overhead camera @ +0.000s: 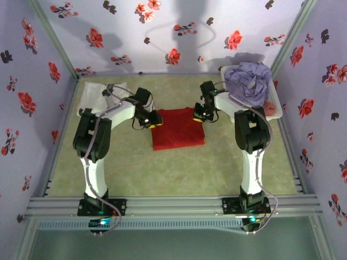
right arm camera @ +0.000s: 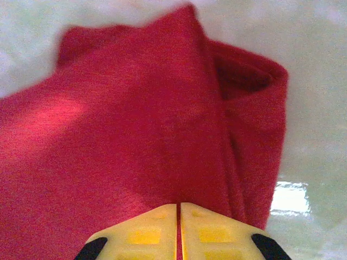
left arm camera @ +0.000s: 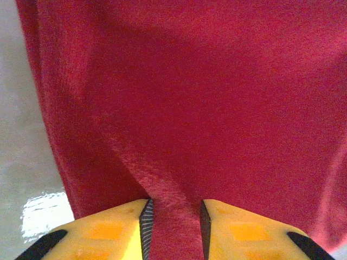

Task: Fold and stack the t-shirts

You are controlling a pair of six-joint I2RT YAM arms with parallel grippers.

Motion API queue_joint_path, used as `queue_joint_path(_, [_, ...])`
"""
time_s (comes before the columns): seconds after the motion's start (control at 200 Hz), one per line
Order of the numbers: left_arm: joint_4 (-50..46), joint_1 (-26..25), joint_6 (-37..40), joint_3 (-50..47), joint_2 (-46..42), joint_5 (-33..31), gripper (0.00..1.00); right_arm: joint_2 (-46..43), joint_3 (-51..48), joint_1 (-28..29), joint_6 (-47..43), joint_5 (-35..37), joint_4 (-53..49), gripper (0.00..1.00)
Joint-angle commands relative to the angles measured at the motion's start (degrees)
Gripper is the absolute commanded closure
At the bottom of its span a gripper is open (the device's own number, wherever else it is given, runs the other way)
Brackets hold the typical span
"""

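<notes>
the red t-shirt ran off the left wrist view's top and right edges. the left arm hid part of the white t-shirt; the lavender t-shirt covered most of the basket.

Pale green table, faintly mottled, bare along its near half. Carries a red shirt at the middle, folded to a rough rectangle with the near edge slightly skewed. Holds a white shirt, crumpled, in the far left corner, well apart from the red shirt. Bears a white basket in the far right corner. Shows as a glossy surface with a bright glare patch just beside the red cloth in both wrist views; in the right one, shows that cloth's right edge doubled over on itself.
</notes>
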Motion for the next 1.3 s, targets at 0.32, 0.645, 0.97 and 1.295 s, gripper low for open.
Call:
queue_joint_path(0.32, [-4.34,0.36,5.28,-0.54,-2.08,-4.02,0.57,-3.87,-0.23,-0.33,-1.33,10.35,-6.71,0.74])
queue_joint_path(0.645, [-12.09,0.09,5.61,1.72,-6.79,-9.08,0.28,-11.81,-6.01,-0.06,-0.80,4.28,-5.35,0.52])
queue_joint_path(0.97, [-6.68,-2.26,3.96,0.04,-1.88,-8.44,0.18,-11.01,-9.69,-0.32,0.37,0.70,-2.15,0.49])
queue_joint_path(1.295, [-5.26,-3.20,2.47,0.23,1.01,-8.04,0.15,-4.49,-4.03,-2.34,-1.35,-1.44,-0.23,0.39])
